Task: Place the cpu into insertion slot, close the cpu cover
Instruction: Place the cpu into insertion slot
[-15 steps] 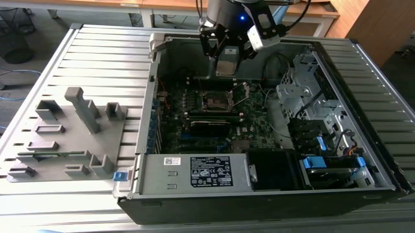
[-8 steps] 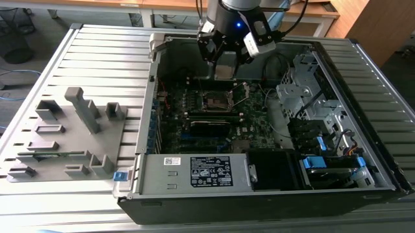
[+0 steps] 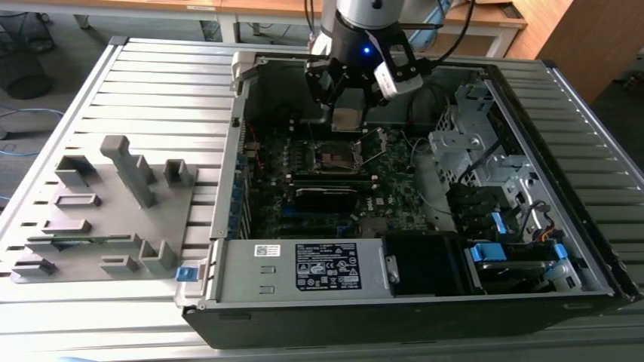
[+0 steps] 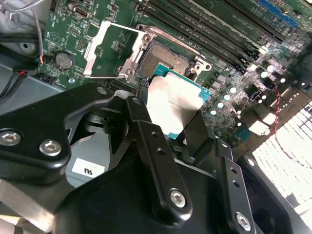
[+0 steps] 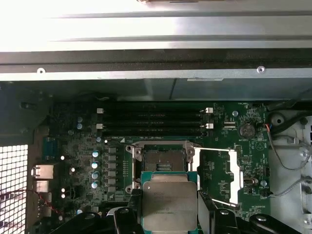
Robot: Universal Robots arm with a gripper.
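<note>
Bright overexposed glare on the case wall (image 5: 156, 29), dim shadow over the motherboard (image 5: 253, 161).

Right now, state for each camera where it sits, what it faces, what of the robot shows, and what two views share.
Exterior view: off the arm, high, looking down into the open computer case; arm and gripper show.
First wrist view: on the wrist, facing the motherboard and insertion slot; fingers show.
Second wrist view: on the wrist, slanted toward the open cpu cover; fingers show.
Both wrist views share the gripped cpu.
</note>
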